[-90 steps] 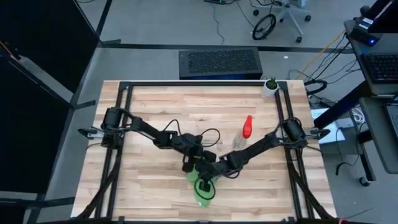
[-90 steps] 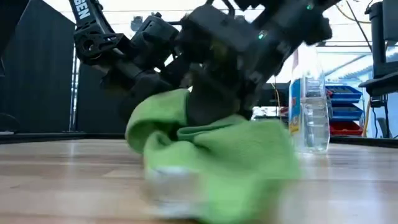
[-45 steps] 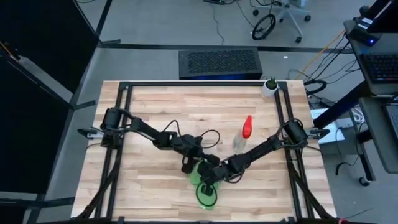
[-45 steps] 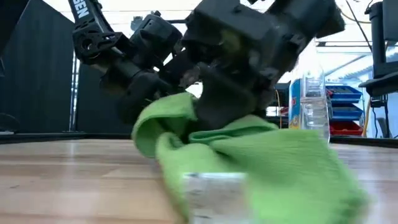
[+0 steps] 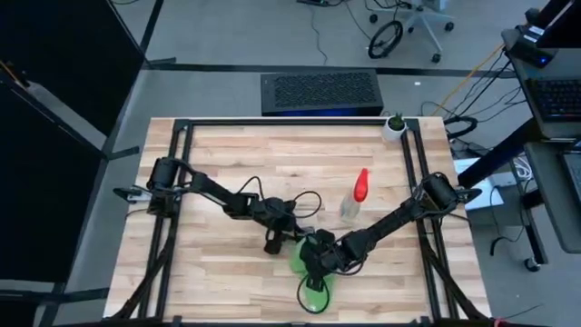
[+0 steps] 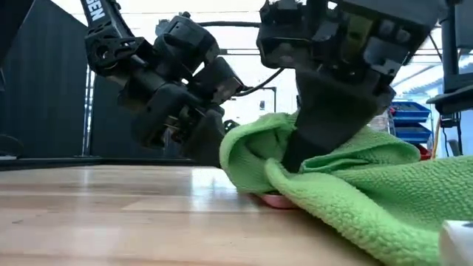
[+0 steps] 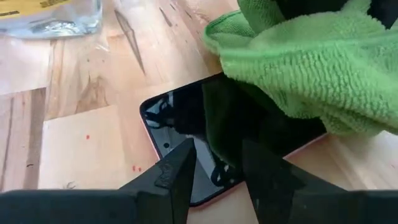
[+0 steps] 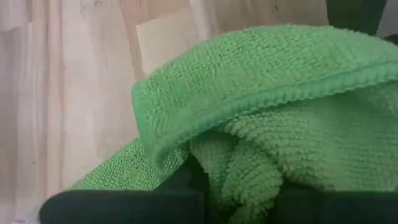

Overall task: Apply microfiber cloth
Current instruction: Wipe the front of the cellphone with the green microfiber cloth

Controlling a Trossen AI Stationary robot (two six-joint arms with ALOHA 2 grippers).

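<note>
Microfiber cloth (image 5: pixel 310 277), bright green with a looped, nubbly weave and a stitched hem, lies bunched in soft folds near the front edge of the table (image 5: pixel 227 173), a little right of the middle. One cloth shows, along with one phone, one spray bottle, one small potted plant and two dark arms. The right gripper (image 5: pixel 317 261) presses down into the cloth with its fingers closed on a fold of the fabric; the low view shows it (image 6: pixel 325 140) standing upright in the green heap, which spreads and trails toward the camera. Only the left wrist view shows what lies under the cloth: a black phone (image 7: pixel 211 134) with a pink-red edge, flat on the wood, its glass partly covered by the green fabric (image 7: pixel 311 68). The low view gives just a thin pink sliver under the cloth's edge, and the high view hides the phone altogether. The right wrist view is filled by the cloth (image 8: pixel 267 106), showing its weave closest. The left gripper (image 5: pixel 275 243) sits just beside the cloth toward the left edge, its fingers (image 7: pixel 171 180) a narrow gap apart and holding nothing, poised at the phone's near edge. Farther back, right of centre, stands the clear spray bottle (image 5: pixel 356 195) with a red nozzle. The potted plant (image 5: pixel 395 125) is at the far right corner.
</note>
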